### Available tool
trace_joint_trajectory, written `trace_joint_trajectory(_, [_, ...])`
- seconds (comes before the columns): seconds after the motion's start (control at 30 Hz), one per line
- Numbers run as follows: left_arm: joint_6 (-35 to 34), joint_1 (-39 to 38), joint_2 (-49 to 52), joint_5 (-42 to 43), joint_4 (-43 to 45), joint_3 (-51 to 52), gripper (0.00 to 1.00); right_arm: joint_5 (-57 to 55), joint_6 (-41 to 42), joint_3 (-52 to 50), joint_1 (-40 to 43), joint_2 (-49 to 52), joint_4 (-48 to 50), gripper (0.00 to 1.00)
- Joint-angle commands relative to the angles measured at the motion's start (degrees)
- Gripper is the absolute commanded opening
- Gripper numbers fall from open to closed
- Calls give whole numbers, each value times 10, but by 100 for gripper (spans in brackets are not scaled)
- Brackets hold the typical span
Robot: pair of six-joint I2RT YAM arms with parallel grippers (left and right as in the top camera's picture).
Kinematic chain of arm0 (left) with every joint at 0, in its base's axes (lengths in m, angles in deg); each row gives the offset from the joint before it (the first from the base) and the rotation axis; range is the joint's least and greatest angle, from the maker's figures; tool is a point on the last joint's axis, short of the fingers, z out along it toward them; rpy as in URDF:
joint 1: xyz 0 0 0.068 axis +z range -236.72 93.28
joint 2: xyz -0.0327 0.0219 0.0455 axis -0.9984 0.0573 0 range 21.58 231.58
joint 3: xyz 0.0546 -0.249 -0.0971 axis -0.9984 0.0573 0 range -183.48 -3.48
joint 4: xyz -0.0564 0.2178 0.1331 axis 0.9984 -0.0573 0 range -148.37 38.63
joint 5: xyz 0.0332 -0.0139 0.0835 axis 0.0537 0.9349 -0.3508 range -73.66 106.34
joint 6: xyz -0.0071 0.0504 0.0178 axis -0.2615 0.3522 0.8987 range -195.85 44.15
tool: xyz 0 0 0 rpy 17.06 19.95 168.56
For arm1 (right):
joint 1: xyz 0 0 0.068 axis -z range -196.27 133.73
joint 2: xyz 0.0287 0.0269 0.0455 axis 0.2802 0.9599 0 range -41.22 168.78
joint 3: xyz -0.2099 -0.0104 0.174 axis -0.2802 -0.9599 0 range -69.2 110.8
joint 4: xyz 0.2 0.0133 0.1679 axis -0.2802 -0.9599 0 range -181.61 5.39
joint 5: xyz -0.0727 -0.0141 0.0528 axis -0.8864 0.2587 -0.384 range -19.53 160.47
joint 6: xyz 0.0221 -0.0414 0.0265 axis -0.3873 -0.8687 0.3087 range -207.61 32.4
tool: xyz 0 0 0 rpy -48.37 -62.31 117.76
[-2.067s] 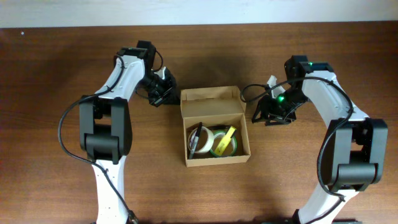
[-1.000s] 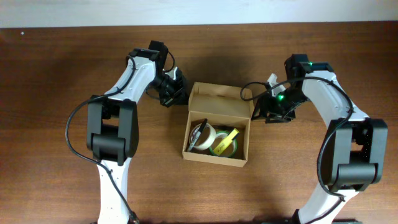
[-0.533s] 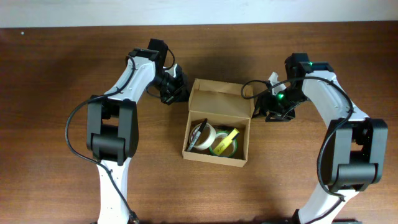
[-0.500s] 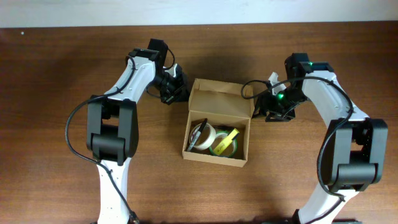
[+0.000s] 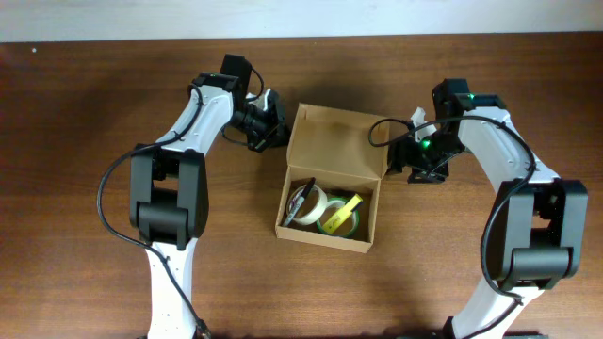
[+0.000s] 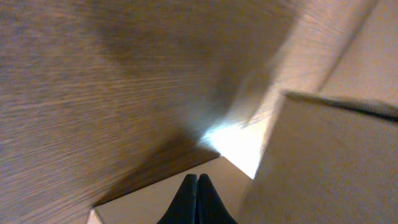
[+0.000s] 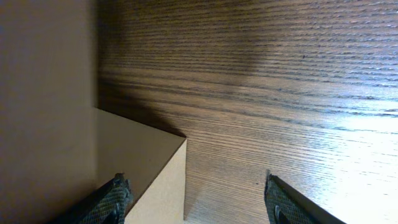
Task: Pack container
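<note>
The container (image 5: pixel 323 244), a tan cardboard box, sits open at mid-table with tape rolls (image 5: pixel 337 217) inside. Its lid flap (image 5: pixel 337 141) stands up along the far side. My left gripper (image 5: pixel 271 128) is shut with nothing between its fingers, right at the lid's left edge. In the left wrist view the closed fingertips (image 6: pixel 196 200) rest over a cardboard side flap (image 6: pixel 149 202), with the lid (image 6: pixel 323 162) rising to the right. My right gripper (image 5: pixel 399 156) is open beside the lid's right end. A cardboard flap corner (image 7: pixel 146 165) lies between its spread fingers (image 7: pixel 116 200).
Bare brown wooden table (image 5: pixel 85 188) surrounds the box on all sides. A pale wall strip (image 5: pixel 301 17) runs along the far edge. Both arms reach in from the near side, one on each flank of the box.
The right gripper's jaws have spread wider. The left gripper shifted slightly toward the far side, and the lid flap now shows more of its face from above.
</note>
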Motion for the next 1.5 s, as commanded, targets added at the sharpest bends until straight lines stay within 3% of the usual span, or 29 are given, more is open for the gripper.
trace_joint_trajectory(0.0, [-4, -3, 5, 66, 12, 2, 2, 6, 9, 11, 2, -1, 3, 72])
trace_joint_trajectory(0.43, [5, 19, 5, 92, 11, 2, 2, 69, 19, 80, 125, -31, -53, 75])
trace_joint_trajectory(0.7, [28, 29, 5, 99, 11, 2, 2, 69, -6, 117, 147, -32, -96, 76])
trace_joint_trajectory(1.13, [94, 27, 5, -141, -27, 25, 2, -11, -5, 76, 74, -31, -121, 69])
trace_joint_trajectory(1.47, [156, 15, 5, -220, -39, 88, 2, -39, 10, 26, 61, -31, -118, 68])
